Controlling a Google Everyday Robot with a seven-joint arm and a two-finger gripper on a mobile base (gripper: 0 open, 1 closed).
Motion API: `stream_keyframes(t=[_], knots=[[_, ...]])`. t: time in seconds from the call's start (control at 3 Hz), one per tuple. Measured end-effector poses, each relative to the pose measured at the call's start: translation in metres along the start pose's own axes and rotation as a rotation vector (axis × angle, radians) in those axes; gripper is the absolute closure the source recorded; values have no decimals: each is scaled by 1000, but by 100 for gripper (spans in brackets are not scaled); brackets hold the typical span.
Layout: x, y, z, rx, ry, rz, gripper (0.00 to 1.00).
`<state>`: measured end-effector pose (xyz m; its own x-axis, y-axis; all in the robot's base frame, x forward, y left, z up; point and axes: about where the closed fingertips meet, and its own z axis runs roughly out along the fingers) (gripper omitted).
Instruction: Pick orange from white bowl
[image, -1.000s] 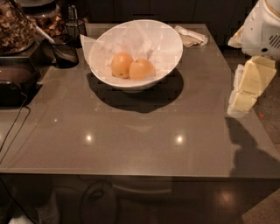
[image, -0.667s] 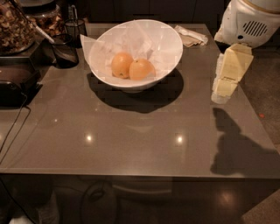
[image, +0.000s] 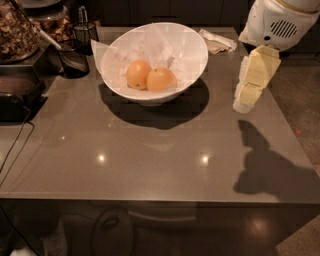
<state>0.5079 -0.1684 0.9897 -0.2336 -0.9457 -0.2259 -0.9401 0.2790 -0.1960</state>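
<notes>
The white bowl (image: 192, 47) stands at the back middle of the grey table, lined with crumpled white paper. Two round orange fruits lie side by side in it, touching. The orange (image: 162, 79) is the right one and looks slightly larger; the other fruit (image: 137, 73) is to its left. My gripper (image: 243, 105), cream-coloured under a white arm housing (image: 277, 22), hangs over the table's right side. It points down, to the right of the bowl and apart from it, and holds nothing I can see.
A small dark wire basket (image: 74, 57) and a jar of brown snacks (image: 17, 30) stand at the back left. A black appliance (image: 17, 95) with a cable sits at the left edge. Folded napkins (image: 217, 42) lie to the right of the bowl, at the back.
The arm and gripper have moved left from the table's right edge, in over the table and closer to the bowl. The bowl and fruits have not moved.
</notes>
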Motion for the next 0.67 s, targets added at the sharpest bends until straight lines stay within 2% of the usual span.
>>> stream_keyframes(t=[0.33, 0.67], knots=[[-33, -19, 10, -41, -45, 16, 0], [-79, -46, 21, -52, -64, 0, 0]])
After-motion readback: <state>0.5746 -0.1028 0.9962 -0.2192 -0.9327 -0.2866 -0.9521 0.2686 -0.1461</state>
